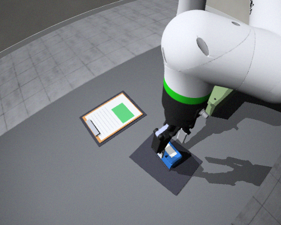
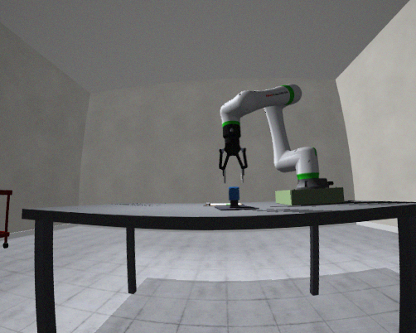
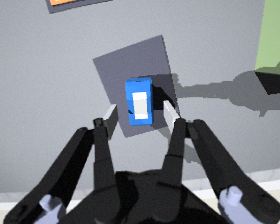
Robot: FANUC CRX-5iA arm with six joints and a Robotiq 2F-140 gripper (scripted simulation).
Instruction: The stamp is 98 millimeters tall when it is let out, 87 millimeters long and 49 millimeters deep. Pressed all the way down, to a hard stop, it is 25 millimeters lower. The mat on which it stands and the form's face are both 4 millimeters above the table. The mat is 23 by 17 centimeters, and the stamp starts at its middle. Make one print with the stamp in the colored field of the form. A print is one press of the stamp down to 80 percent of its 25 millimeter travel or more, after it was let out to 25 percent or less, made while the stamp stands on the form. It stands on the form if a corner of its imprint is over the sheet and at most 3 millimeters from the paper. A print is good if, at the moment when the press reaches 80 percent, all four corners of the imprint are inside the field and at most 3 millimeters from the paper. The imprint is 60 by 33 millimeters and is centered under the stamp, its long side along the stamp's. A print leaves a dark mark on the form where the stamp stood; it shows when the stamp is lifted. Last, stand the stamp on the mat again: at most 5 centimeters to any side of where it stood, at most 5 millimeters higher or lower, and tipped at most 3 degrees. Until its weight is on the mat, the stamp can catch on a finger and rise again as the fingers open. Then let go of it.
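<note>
- On the dark grey surface [image 1: 46,173] the blue stamp [image 1: 173,158] stands upright near the middle of its dark mat [image 1: 155,168], its white label facing up.
- Above it hangs the pincer [image 2: 233,179], clear of the stamp with a gap of air between fingertips and stamp top in the exterior view.
- Its fingers stand partly apart, wider than the stamp's short side, and hold nothing; in the wrist view the stamp shows between the two pads.
- Well apart from the mat, to its upper left in the top view, lies the form [image 1: 108,118] on an orange-edged clipboard, its green field [image 1: 122,112] unmarked.
- Beyond the stamp, the arm's pale green base [image 2: 334,195] sits on the same surface.
</note>
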